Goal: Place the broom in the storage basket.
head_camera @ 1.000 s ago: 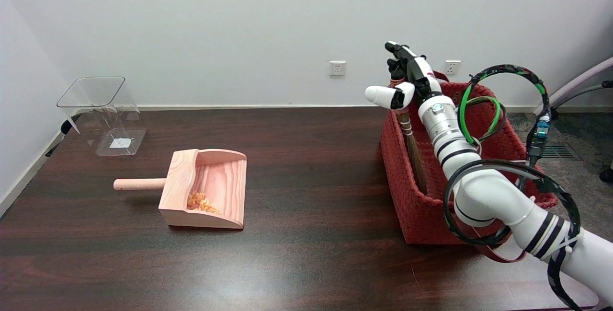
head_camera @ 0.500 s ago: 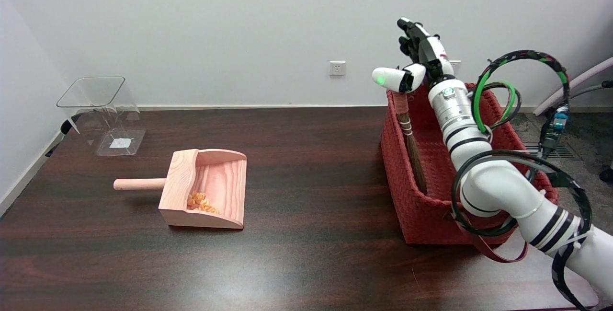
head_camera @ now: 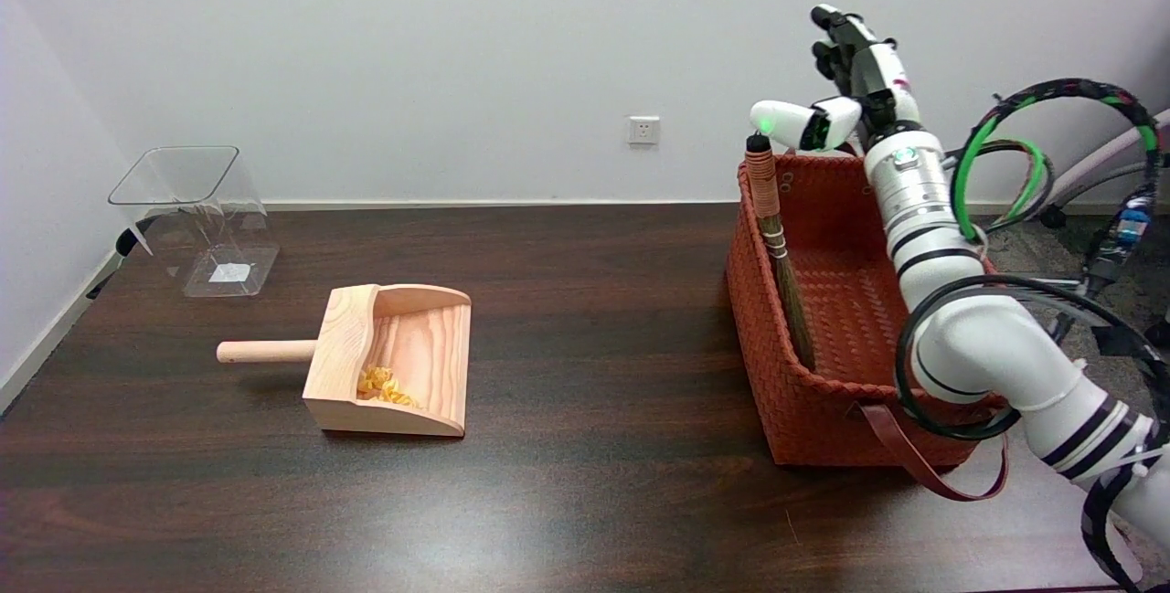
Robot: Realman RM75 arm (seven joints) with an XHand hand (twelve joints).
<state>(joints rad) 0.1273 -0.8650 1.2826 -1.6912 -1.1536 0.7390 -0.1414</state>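
My right hand (head_camera: 845,86) is rising clear of the broom (head_camera: 777,246), fingers spread, holding nothing. The broom is leaning against the storage basket (head_camera: 823,392)'s left wall; bumping it while retreating could topple it out.

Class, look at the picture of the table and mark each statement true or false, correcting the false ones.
1. The broom stands inside the red basket. True.
2. The right hand grips the broom. False: it is raised above the basket, holding nothing.
3. The wooden dustpan holds yellow scraps. True.
4. The clear bin stands right of the basket. False: it stands at the table's far left.
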